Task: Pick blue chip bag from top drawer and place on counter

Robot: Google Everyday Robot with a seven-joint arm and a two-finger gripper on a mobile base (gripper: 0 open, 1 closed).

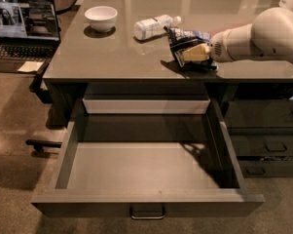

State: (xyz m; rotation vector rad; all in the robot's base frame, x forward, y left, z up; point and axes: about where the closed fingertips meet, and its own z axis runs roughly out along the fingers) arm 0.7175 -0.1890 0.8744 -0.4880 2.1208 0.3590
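The blue chip bag (184, 39) is crinkled dark blue and white. It is in my gripper (189, 54) at the right part of the counter (112, 57), low over the glossy surface or touching it; I cannot tell which. The gripper reaches in from the right on its white arm, and a cream finger (197, 52) lies across the bag's front. The gripper is shut on the bag. The top drawer (146, 167) is pulled wide open below the counter. Its grey floor is bare and its metal handle (147, 212) faces me.
A clear plastic bottle (153, 27) lies just left of the bag and a white bowl (100, 17) stands further left. An open laptop (24, 26) sits at the far left. A white-fronted tray (146, 105) sits under the counter edge. Narrower dark drawers (267, 130) are at the right.
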